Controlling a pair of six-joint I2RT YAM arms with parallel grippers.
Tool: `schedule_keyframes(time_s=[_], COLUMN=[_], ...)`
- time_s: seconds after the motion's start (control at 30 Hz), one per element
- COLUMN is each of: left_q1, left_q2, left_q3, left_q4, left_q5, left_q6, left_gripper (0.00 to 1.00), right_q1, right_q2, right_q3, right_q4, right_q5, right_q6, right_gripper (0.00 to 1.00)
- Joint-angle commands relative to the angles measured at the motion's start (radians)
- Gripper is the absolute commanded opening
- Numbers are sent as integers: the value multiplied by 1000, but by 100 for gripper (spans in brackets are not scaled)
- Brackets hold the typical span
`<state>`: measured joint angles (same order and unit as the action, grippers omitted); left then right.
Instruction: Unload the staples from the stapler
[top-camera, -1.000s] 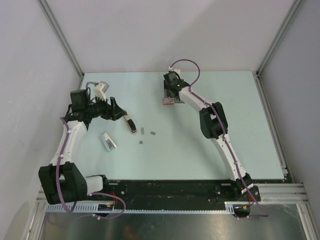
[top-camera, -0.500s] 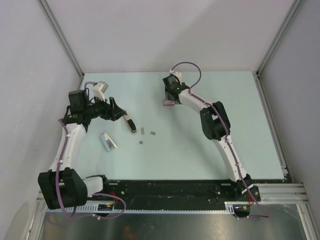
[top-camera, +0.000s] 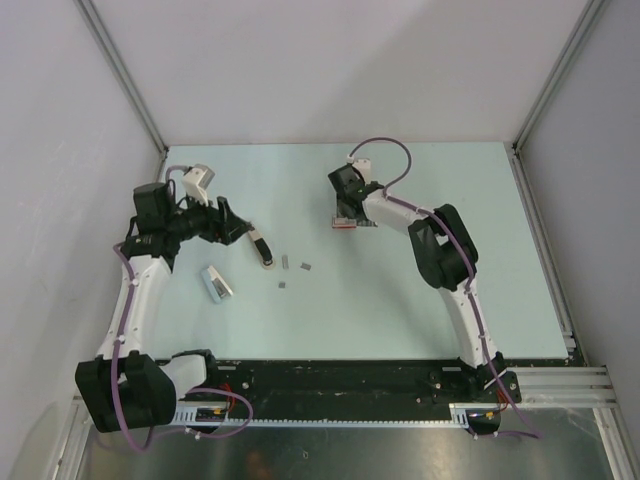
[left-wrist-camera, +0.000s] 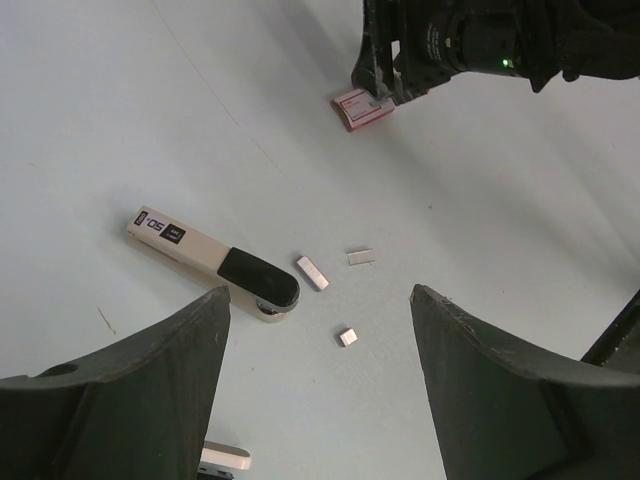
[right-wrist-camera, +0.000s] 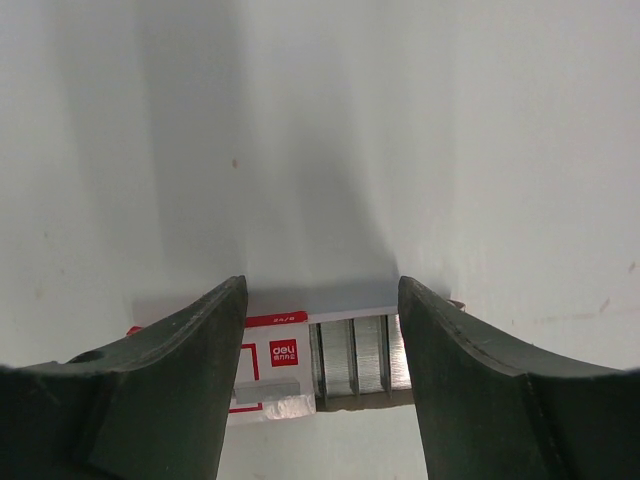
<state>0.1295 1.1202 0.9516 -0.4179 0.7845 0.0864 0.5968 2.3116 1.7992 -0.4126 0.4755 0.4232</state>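
The stapler lies on the table, slim, with a black end and a pale body; the left wrist view shows it too. Three small silvery staple pieces lie just right of it, and they show in the left wrist view as well. My left gripper is open and empty, just left of the stapler and above the table. My right gripper is closed on the pink-red staple box. In the right wrist view the gripper frames the box, which is open with staple strips showing.
A white and silver piece lies near the left arm, nearer than the stapler. Frame posts and grey walls bound the pale green table on three sides. The right arm's gripper and the box show at the top of the left wrist view.
My right gripper has moved a little nearer and the pink-red box now lies slightly nearer with it. My left gripper has hardly moved. Stapler and staples have not moved.
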Motion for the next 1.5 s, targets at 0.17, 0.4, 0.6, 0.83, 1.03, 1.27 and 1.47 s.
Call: schedule_keyframes(time_s=[0.17,0.4,0.6,0.83,1.03,1.27,1.47], left_q1=[4,5,3,3,4,4,4], left_q2=[-38,-48,-69,-97,-104,-108,-108], left_q3=[8,1,-9,-37,-39,-37,-36], left_q4=[-45,-54,-58,-63,-68,-73,-79], left_q5=[-8,-9,-11,-12,-6,-3,-9], left_q6=[32,42,53,71,73,69,78], left_gripper=[79,78,79,78,79,79,78], right_q1=[66,161,237,262,299,338,367], right_q2=[-113,-191,-214,-269,-306,-319,-333], right_q3=[-229,-373,-392,-488,-563,-608,-651], right_q4=[-120,-156,-220,-230,-218,-201,-194], right_q5=[12,24,59,59,53,34,16], right_q6=[135,274,326,377,414,436,466], right_gripper=[66,67,67,67,67,67,67])
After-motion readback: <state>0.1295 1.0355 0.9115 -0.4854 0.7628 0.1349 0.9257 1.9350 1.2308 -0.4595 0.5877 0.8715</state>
